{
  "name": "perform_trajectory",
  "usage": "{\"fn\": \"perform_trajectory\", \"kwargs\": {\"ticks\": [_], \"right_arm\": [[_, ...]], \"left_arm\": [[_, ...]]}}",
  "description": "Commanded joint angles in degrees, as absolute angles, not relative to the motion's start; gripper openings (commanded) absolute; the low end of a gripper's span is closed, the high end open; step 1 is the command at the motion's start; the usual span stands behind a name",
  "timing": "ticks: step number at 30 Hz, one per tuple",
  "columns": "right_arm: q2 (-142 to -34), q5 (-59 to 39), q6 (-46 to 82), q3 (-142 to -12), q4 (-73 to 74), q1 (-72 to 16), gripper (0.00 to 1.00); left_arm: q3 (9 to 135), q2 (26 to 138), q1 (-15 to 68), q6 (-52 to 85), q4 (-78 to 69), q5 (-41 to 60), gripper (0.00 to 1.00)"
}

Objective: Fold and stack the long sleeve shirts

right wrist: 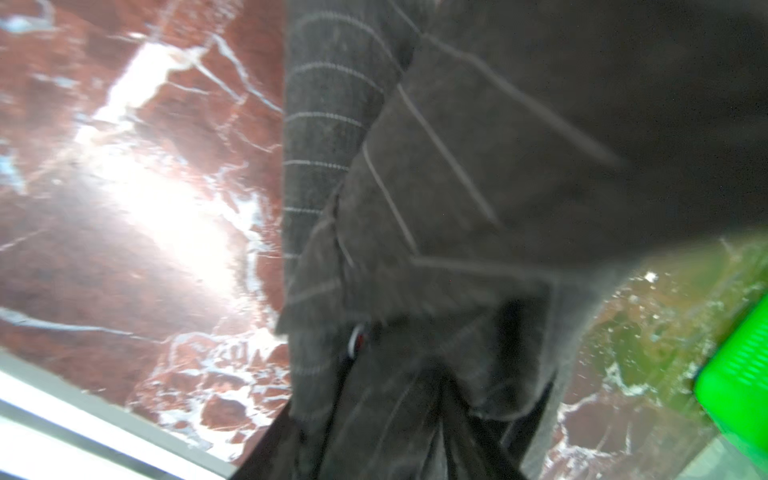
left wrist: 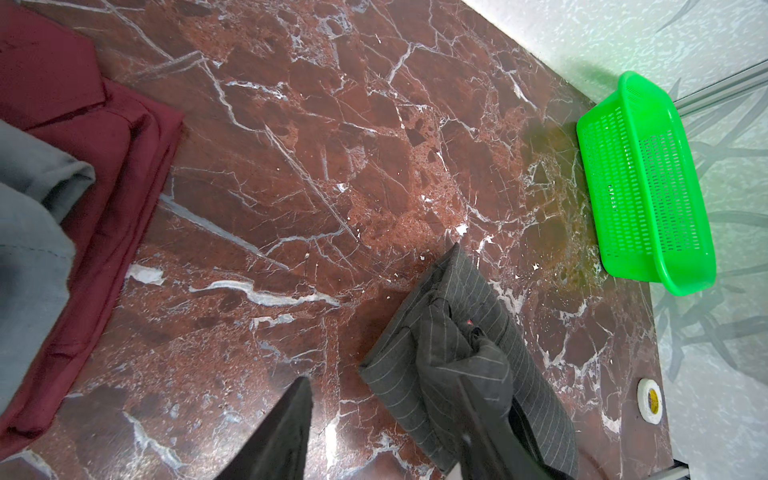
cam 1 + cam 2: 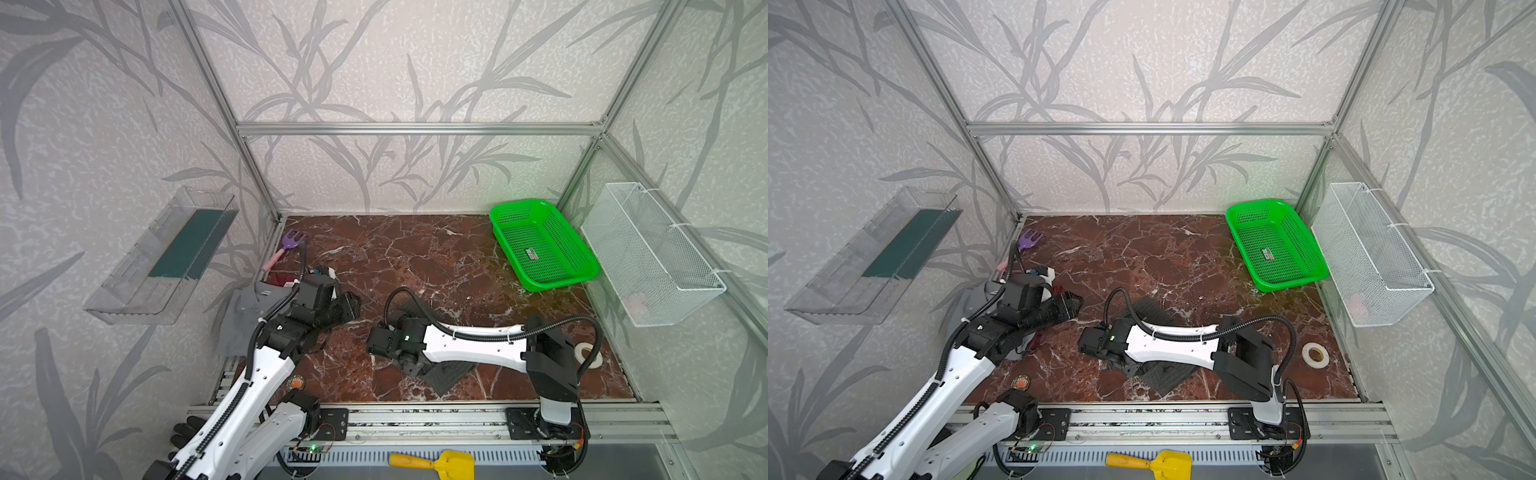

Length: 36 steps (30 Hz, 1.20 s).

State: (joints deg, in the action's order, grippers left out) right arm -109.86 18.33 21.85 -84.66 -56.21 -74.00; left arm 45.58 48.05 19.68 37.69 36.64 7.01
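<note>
Count with me: three shirts on your table. One is the charcoal pinstripe shirt (image 3: 451, 374) at 6 o'clock, and the other two sit at 9 o'clock, the grey shirt (image 3: 245, 320) and the dark red shirt (image 2: 116, 174).

Baskets, you have two: a green basket (image 3: 540, 245) at 2 o'clock and a white wire basket (image 3: 652, 253) on the wall at 3. There's one clear bin (image 3: 162, 257) on the wall at 9.

Singles now:
- one purple toy fork (image 3: 293, 240) at 10
- one tape roll (image 3: 587, 354) at 4
- one round orange disc (image 3: 296, 382) at 8
- one yellow scoop (image 3: 440, 463) past the edge at 6
- one black glove (image 3: 185, 432) off the corner at 7
</note>
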Motion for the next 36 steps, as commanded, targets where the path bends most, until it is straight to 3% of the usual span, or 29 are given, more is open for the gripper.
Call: {"fn": "perform_trajectory", "kwargs": {"ticks": [1, 4, 11, 15, 17, 21, 22, 27, 36], "right_arm": [[-106.76, 14.41, 23.51, -83.92, -53.92, -74.99, 0.55], [-103.25, 12.97, 23.63, -82.64, -51.61, -76.41, 0.61], [-90.79, 12.67, 24.16, -78.69, -48.97, -74.77, 0.61], [-85.10, 4.39, 23.32, -71.90, -42.87, -67.32, 0.53], [-83.89, 2.07, 23.02, -69.05, -40.21, -63.70, 0.43], [-85.60, 0.16, 23.02, -66.53, -38.52, -59.15, 0.43], [-86.79, -1.40, 21.20, -66.37, -38.51, -56.81, 0.30], [-91.66, -5.54, 20.27, -63.86, -35.45, -52.16, 0.29], [-97.47, -9.40, 18.92, -62.57, -31.95, -52.00, 0.28]], "left_arm": [[44.80, 46.67, 19.34, 37.79, 38.56, 5.56, 0.56], [44.46, 46.23, 19.34, 37.88, 39.06, 4.96, 0.56], [43.46, 45.75, 19.34, 38.62, 39.32, 4.86, 0.56], [42.44, 45.90, 19.34, 39.50, 38.25, 5.89, 0.56], [41.96, 46.07, 19.34, 39.81, 37.90, 6.33, 0.56], [41.50, 46.65, 19.34, 40.01, 37.58, 7.12, 0.55], [41.53, 46.83, 19.34, 39.99, 37.53, 7.24, 0.55], [40.60, 48.02, 19.38, 40.14, 36.35, 9.62, 0.55], [39.39, 48.49, 19.38, 41.05, 35.42, 10.35, 0.55]]}}
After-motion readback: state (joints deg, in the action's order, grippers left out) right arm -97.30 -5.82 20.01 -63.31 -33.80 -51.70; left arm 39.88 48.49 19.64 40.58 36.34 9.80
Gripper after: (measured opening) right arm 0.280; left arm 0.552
